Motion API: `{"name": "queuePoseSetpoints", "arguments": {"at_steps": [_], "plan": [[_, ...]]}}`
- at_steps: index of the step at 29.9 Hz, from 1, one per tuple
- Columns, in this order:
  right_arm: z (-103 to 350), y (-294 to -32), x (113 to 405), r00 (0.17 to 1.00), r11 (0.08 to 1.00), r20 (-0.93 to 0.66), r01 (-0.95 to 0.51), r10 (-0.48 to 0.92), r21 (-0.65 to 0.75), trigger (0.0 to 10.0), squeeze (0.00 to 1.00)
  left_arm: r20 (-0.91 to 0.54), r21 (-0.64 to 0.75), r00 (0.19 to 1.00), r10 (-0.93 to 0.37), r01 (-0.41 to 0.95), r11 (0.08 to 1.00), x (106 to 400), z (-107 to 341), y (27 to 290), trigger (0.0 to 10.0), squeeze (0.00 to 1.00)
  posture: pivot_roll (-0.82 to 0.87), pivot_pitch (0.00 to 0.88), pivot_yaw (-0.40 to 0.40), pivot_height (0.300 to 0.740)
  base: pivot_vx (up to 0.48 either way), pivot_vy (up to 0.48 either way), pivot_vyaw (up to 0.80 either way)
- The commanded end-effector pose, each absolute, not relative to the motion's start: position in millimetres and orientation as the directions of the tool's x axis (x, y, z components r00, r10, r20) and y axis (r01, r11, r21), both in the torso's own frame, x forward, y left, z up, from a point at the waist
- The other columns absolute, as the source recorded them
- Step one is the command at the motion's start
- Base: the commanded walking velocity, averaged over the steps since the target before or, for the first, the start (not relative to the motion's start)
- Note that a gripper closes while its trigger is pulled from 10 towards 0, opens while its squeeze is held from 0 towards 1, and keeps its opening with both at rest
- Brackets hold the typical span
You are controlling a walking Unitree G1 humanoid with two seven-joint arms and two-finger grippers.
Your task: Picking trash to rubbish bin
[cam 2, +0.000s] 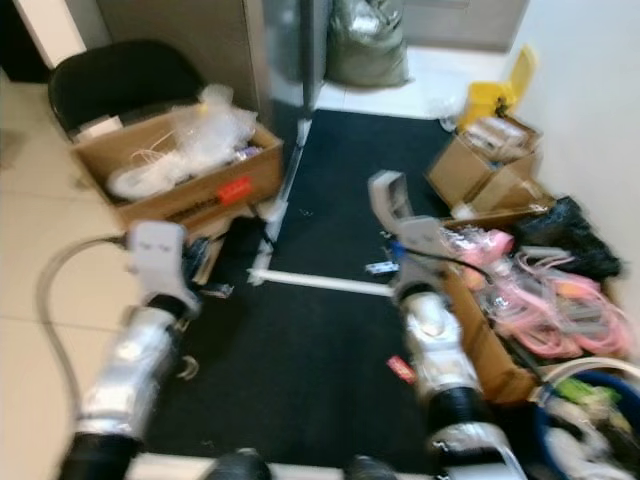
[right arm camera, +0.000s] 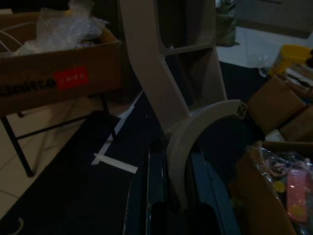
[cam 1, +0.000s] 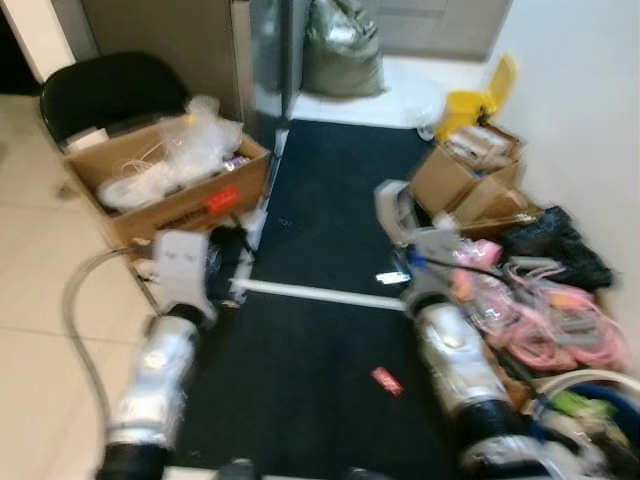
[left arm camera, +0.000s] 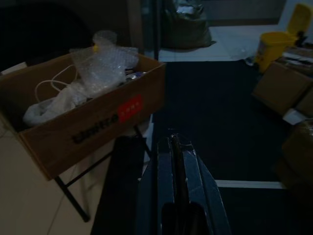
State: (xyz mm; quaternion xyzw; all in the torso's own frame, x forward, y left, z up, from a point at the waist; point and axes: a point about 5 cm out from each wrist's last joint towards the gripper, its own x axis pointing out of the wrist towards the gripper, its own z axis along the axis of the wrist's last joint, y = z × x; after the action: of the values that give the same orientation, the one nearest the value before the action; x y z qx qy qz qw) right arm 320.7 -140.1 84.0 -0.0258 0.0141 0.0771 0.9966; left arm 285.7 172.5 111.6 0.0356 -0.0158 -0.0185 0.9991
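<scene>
My right gripper (right arm camera: 178, 159) is shut on a pale grey plastic frame piece (right arm camera: 166, 68) with a curved foot (cam 1: 395, 205), which sticks up ahead of the right arm. My left gripper (left arm camera: 174, 144) is held out over the black mat, fingers pressed together with nothing between them. A small red scrap (cam 1: 387, 381) lies on the mat between my arms, close to the right forearm. A yellow rubbish bin (cam 1: 480, 100) with its lid up stands far ahead on the right, by the white wall.
An open cardboard box (cam 1: 170, 185) of bubble wrap and cables rests on a black stand at left. A white strip (cam 1: 320, 295) crosses the mat. Cardboard boxes (cam 1: 465, 175), pink cables (cam 1: 540, 310) and a blue basin (cam 1: 600, 410) crowd the right side. A grey sack (cam 1: 340, 45) stands behind.
</scene>
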Motion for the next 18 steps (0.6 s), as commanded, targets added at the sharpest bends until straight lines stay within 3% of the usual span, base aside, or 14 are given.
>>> {"name": "queuePoseSetpoints", "arguments": {"at_steps": [1,18], "plan": [[82.0,-147.5,320.8,0.991,0.990,-0.046,-0.130,0.128,-0.051,10.0,0.00,0.022,0.086,0.999,-0.043,0.041,0.995,284.9,111.4,171.6,10.0,0.00,0.07,0.035,-0.032,0.740,0.277,0.000,-0.48],[82.1,-147.1,320.9,0.990,0.989,-0.041,-0.135,0.133,-0.055,10.0,0.00,0.023,0.088,0.999,-0.050,0.047,0.995,286.4,113.5,170.0,10.0,0.00,0.07,0.038,-0.032,0.740,0.276,0.000,-0.03]]}}
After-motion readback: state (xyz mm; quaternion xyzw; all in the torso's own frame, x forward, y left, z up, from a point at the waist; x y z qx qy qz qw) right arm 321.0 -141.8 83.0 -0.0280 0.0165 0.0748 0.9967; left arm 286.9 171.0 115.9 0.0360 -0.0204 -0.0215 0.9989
